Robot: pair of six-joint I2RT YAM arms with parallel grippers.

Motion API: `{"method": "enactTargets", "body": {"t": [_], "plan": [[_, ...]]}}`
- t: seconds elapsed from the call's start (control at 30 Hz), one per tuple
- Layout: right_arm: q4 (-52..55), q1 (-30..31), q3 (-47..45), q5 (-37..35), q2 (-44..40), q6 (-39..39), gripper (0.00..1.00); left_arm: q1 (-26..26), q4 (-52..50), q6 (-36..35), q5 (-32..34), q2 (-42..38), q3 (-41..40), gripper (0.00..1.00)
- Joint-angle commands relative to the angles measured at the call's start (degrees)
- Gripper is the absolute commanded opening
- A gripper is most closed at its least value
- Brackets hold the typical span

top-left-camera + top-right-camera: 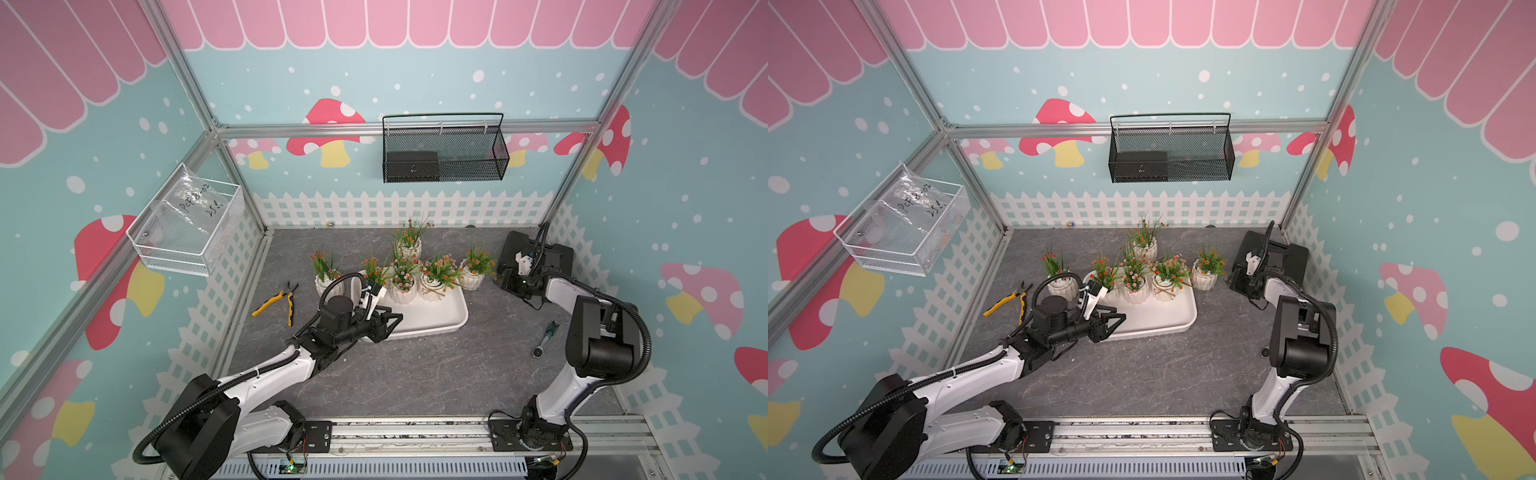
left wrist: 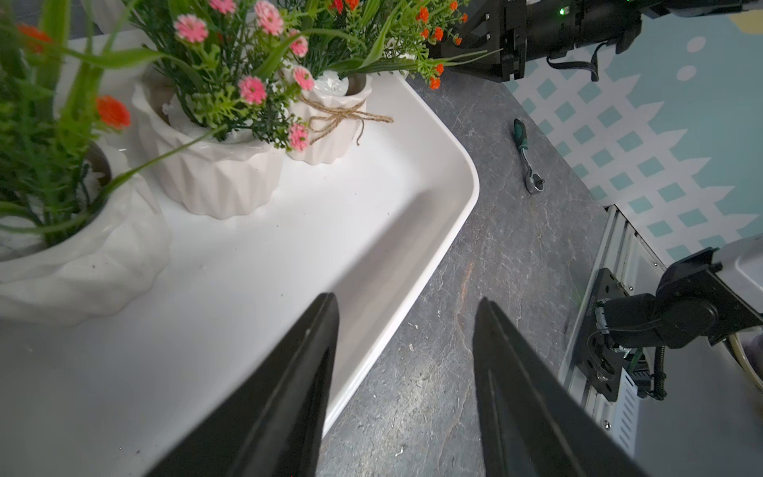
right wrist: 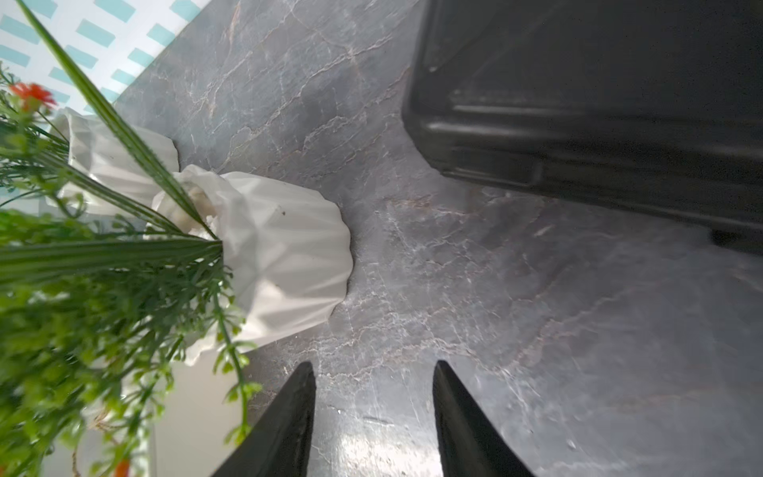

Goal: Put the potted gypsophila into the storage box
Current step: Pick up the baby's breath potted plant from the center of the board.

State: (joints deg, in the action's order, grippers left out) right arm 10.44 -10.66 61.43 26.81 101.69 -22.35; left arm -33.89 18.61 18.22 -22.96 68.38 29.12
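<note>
reading "pet 8-02" on bag (image 1: 194,206), left tool (image 2: 405,298), right tool (image 3: 373,363) parted, nthg held

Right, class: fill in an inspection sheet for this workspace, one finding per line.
Surface: grey marbled table, no spills seen.
Job's things: three flower pots in the white tub; three more on the table outside it.
Clutter: yellow pliers, green-handled ratchet, black case.
Grippers: left gripper open, empty, over the tub's rim; right gripper open, empty, near the rightmost pot.
Cables: black hoses along both arms.
Surroundings: black mesh basket, white wire basket on walls.
</note>
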Motion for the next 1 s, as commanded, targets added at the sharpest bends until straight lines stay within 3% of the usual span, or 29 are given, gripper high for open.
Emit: {"method": "enactTargets", "body": {"t": [0.0, 0.97], "plan": [[-0.55, 1.57, 2.40, 1.49, 1.73, 0.69, 0.49, -0.30, -0.97, -1.55, 0.63, -0.20, 1.37, 0.54], [-1.38, 6.04, 7.51, 1.49, 2.20, -2.88, 0.46, -0.49, -1.50, -2.32, 1.52, 3.20, 2.35, 0.54]]}}
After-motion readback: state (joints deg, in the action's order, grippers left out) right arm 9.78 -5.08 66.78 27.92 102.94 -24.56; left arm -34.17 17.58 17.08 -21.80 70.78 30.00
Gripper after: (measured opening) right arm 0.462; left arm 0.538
